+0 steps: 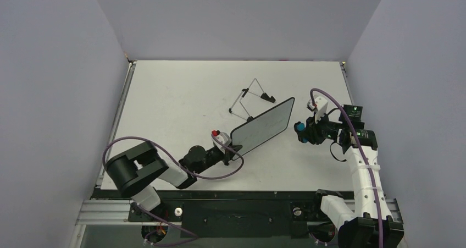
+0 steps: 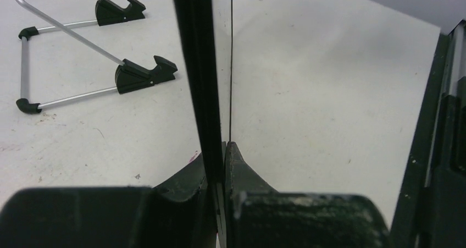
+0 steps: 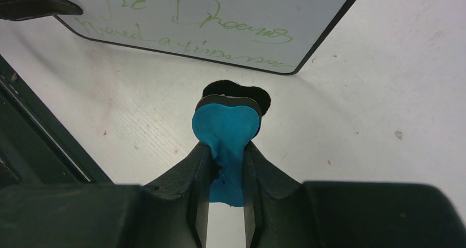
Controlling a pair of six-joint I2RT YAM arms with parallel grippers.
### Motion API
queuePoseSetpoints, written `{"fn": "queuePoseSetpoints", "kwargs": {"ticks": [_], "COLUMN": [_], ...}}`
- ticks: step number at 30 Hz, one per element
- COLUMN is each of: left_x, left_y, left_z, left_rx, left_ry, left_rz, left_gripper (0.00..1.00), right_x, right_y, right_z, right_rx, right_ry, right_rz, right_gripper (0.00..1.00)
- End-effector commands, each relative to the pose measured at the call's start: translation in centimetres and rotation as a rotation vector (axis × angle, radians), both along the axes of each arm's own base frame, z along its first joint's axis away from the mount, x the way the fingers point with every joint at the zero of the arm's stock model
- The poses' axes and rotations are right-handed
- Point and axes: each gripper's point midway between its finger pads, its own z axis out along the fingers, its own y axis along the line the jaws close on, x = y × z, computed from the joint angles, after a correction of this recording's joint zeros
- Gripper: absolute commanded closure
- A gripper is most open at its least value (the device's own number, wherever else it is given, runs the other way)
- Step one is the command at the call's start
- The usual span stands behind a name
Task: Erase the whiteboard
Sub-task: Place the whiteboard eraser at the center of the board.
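At the white table [image 1: 181,94], the left gripper [image 2: 224,149] pinches the whiteboard [image 1: 264,126] (green writing on it); the right gripper [image 3: 228,149] squeezes the blue eraser [image 3: 225,124].

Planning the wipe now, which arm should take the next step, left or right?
Right. The right end effector grips the eraser just short of the whiteboard, whose green writing faces it. The left end effector clamps the board's edge.

Two black-and-white jointed arms [image 1: 173,174], purple cables [image 1: 127,138], green lights [image 1: 360,131] on the right wrist.
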Motion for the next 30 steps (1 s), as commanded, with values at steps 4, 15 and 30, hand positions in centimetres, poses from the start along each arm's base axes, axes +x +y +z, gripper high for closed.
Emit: {"fn": "queuePoseSetpoints", "kwargs": {"ticks": [4,15,30], "left_x": [1.0,0.6,0.1], "left_y": [0.1,-0.4,-0.6], "left_z": [-0.6,-0.3,0.6], "left_rx": [-0.002,-0.025,-0.047], "left_ry": [-0.206,-0.196,-0.139], "left_rz": [0.025,0.007,-0.01], "left_gripper": [1.0,1.0,1.0], "right_x": [0.4,0.4,2.8], "right_y": [-0.1,0.0,-4.3], "right_z": [-0.2,-0.4,-4.2], "right_rx": [-0.012,-0.015,-0.136], "right_ry": [-0.014,-0.005,0.146], "right_rz": [0.014,0.021,-0.225], "right_gripper": [1.0,1.0,1.0]}}
